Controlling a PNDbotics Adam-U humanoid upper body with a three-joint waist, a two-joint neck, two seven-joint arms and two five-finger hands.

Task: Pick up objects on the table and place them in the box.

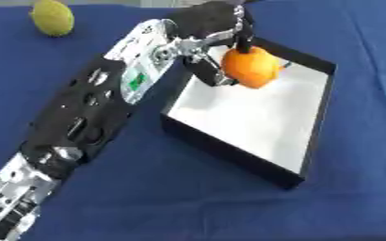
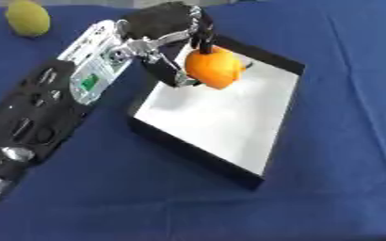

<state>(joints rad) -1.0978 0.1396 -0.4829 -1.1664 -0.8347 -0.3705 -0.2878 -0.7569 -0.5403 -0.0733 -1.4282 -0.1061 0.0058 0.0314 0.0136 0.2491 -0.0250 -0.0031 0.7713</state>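
Left hand: the left hand reached in from the 8 o'clock corner along a long black-and-silver arm, ending at about 12 o'clock of the view, over the far-left corner of the box.
Hand state: fingers and thumb were curled round the orange fruit, grasping it; one dark finger lay over the top of the fruit, others wrapped behind its left side.
Orange fruit: the orange fruit was round and bright orange, held in the hand above the box's white floor, toward the 11 o'clock part of the box interior. Whether it touched the floor could not be told.
Box: the box was shallow and rectangular with black walls and a white inner floor, set askew on the cloth, its long axis running from 11 o'clock to 5 o'clock. Apart from the held fruit, nothing showed on its floor.
Yellow-green fruit: the yellow-green fruit lay on the cloth at 10 o'clock, well apart from the box and left of the arm.
Table: covered by a blue cloth, lightly creased.
Right hand: not seen in either view.
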